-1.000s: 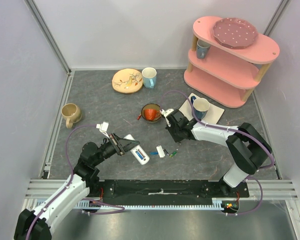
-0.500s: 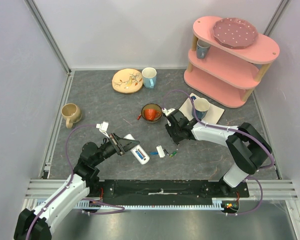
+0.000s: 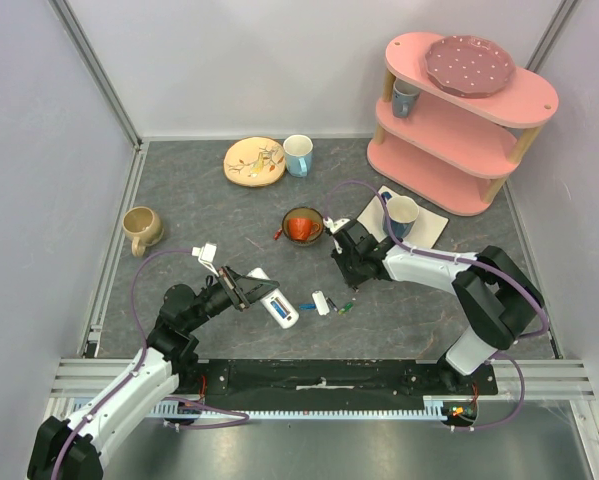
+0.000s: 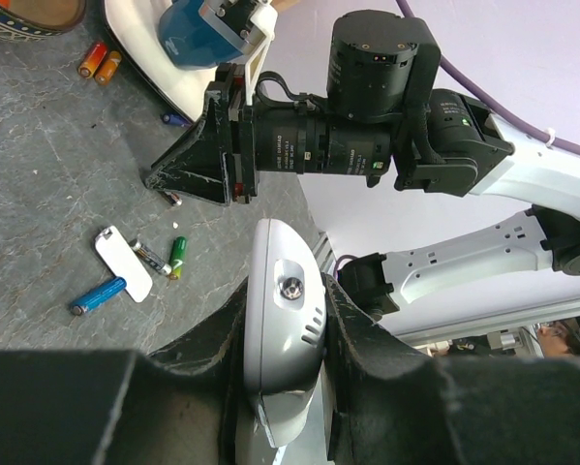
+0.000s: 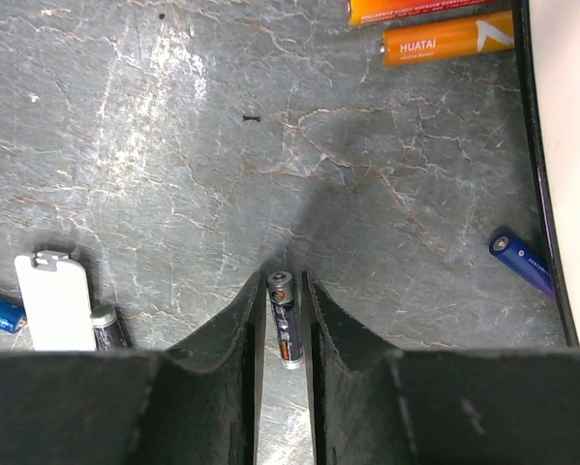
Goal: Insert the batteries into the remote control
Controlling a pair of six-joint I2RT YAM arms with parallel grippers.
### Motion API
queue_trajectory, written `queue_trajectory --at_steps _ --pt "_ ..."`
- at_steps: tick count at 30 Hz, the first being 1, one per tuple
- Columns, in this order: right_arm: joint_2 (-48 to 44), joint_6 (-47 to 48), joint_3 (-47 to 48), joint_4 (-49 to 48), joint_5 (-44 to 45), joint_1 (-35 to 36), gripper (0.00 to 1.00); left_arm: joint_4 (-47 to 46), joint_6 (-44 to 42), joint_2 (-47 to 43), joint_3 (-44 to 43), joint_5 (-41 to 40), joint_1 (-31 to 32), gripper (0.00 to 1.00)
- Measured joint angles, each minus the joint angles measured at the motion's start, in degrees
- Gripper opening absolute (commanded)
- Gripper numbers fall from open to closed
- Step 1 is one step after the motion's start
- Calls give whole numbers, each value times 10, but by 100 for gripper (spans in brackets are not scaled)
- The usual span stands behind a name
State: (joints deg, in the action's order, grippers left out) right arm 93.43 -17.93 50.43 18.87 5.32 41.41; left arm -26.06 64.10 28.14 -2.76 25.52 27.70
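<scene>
My left gripper [image 3: 241,288] is shut on the white remote control [image 3: 276,306], holding it by its sides in the left wrist view [image 4: 282,378]. My right gripper [image 3: 341,268] is down at the table, its fingers closed around a dark battery [image 5: 286,329]. A blue battery [image 3: 306,306], a green battery [image 3: 346,307] and another dark battery [image 4: 151,257] lie by the small white cover piece [image 3: 321,302] between the two grippers. One more blue battery [image 5: 522,262] lies beside the white tray's edge.
A brown bowl [image 3: 301,226] with two orange batteries [image 5: 444,39] beside it sits behind the right gripper. A mug [image 3: 400,213] stands on a white tray [image 3: 431,228]. A pink shelf [image 3: 459,120], a plate [image 3: 253,161], a cup [image 3: 298,154] and a tan mug [image 3: 141,228] stand further off.
</scene>
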Motion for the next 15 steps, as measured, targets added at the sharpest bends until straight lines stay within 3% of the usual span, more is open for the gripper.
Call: queue_trajectory --at_steps 5,8,15 --pt "-5 0 -5 -2 -4 0 16 -3 0 0 0 0 0 2" --pt "-5 0 -6 -2 -4 0 0 -4 0 0 0 0 0 2" --pt "-7 -23 -8 -5 -7 -2 0 -7 0 4 0 0 0 2"
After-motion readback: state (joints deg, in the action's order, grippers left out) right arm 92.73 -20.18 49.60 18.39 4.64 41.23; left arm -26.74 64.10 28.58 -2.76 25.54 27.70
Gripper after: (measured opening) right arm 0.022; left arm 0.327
